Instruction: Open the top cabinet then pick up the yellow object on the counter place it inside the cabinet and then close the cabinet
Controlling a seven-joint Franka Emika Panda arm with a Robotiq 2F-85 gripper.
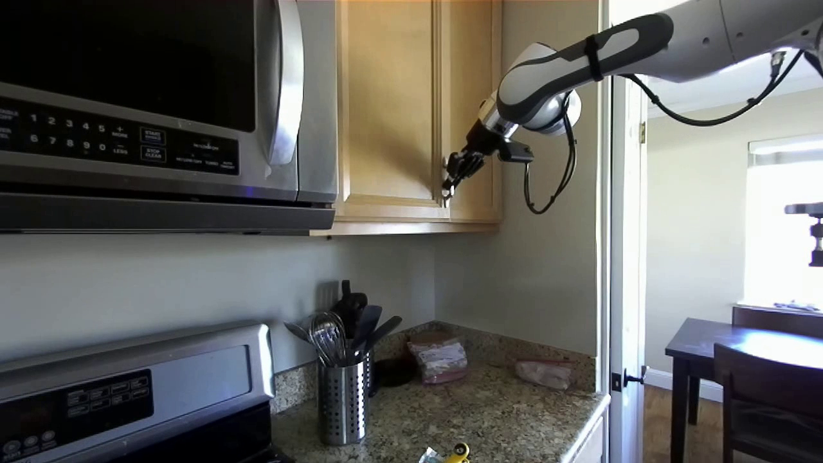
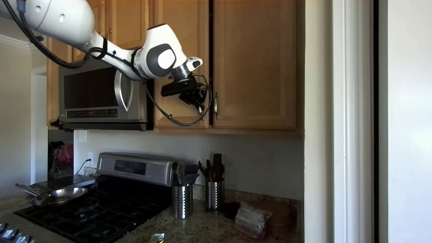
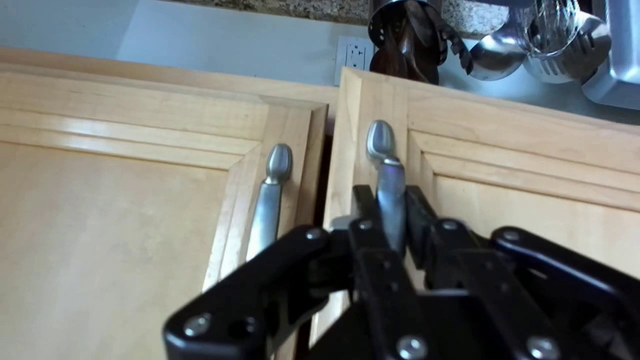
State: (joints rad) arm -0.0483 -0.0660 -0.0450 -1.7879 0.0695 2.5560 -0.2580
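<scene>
The gripper (image 3: 390,202), nearly closed, has a handle (image 3: 381,137) of the cabinet (image 1: 392,109) pinched between its jaws. In an exterior view the yellow object (image 1: 458,455) lies well below the gripper, on the near part of the counter (image 1: 501,411), right of the canister (image 1: 343,405), partly out of view.

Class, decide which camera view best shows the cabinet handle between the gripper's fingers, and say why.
The wrist view: the cabinet handle is large there, its lower end uncovered, the gripper closed on it. Both exterior views show it small and partly hidden by the gripper.
</scene>
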